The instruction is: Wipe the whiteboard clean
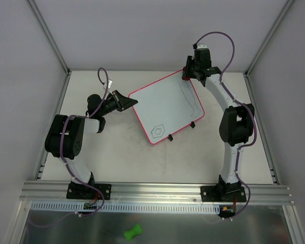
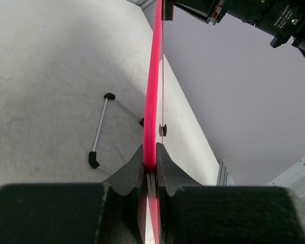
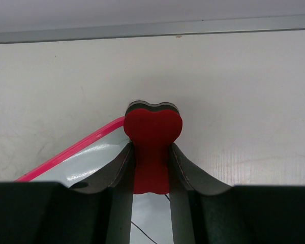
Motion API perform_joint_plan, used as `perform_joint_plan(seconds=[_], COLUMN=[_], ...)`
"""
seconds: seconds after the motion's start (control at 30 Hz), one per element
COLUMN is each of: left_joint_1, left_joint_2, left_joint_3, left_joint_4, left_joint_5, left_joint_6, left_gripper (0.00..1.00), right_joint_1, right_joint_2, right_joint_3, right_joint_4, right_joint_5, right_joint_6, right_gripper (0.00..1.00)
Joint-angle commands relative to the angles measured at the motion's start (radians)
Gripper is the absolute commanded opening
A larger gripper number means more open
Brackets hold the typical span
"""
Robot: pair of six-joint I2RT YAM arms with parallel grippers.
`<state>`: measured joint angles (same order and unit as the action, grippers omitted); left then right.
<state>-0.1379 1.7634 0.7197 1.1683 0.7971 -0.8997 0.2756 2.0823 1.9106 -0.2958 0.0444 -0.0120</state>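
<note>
We noted left gripper [image 2: 150, 155] clamped on whiteboard [image 1: 165, 104] edge, right gripper [image 3: 151, 152] grasping red eraser [image 3: 152, 126] at far corner, doodle [image 1: 158, 131] near front corner.

The whiteboard [image 1: 165, 104] sits skewed over the worktop, nearer the far edge. The left gripper [image 1: 128, 101] meets its left corner. The right gripper [image 1: 186, 74] stands at its far corner, a red eraser [image 1: 184, 77] at the tip. A dark doodle [image 1: 158, 130] marks the board's near corner. A thin line [image 1: 185, 99] runs along its right side.
</note>
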Motion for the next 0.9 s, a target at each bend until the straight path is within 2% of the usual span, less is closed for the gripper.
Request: perform_joint_plan(seconds=[0.0,0.23,0.4,0.6,0.87], left_joint_1=[-0.022,-0.022,-0.022,-0.022,-0.022], left_joint_2=[-0.016,-0.013,-0.01,-0.008,-0.008], left_joint_3=[0.011,0.012,0.012,0.015,0.014], left_joint_4=[0.013,0.013,0.014,0.017,0.017], left_joint_5=[0.034,0.033,0.033,0.033,0.033], left_joint_6=[0.151,0.15,0.148,0.143,0.145], left_gripper=[0.0,0.0,0.0,0.0,0.0], right_joint_1=[-0.007,-0.003,0.025,0.103,0.169], right_joint_2=[0.035,-0.002,-0.048,-0.102,-0.126], right_joint_3=[0.034,-0.025,-0.11,-0.205,-0.246], right_joint_4=[-0.046,-0.055,-0.042,-0.014,-0.011], right_joint_5=[0.055,-0.027,-0.155,-0.153,-0.108], right_joint_6=[-0.029,-0.042,-0.08,-0.184,-0.278], right_gripper=[0.0,0.0,0.0,0.0,0.0])
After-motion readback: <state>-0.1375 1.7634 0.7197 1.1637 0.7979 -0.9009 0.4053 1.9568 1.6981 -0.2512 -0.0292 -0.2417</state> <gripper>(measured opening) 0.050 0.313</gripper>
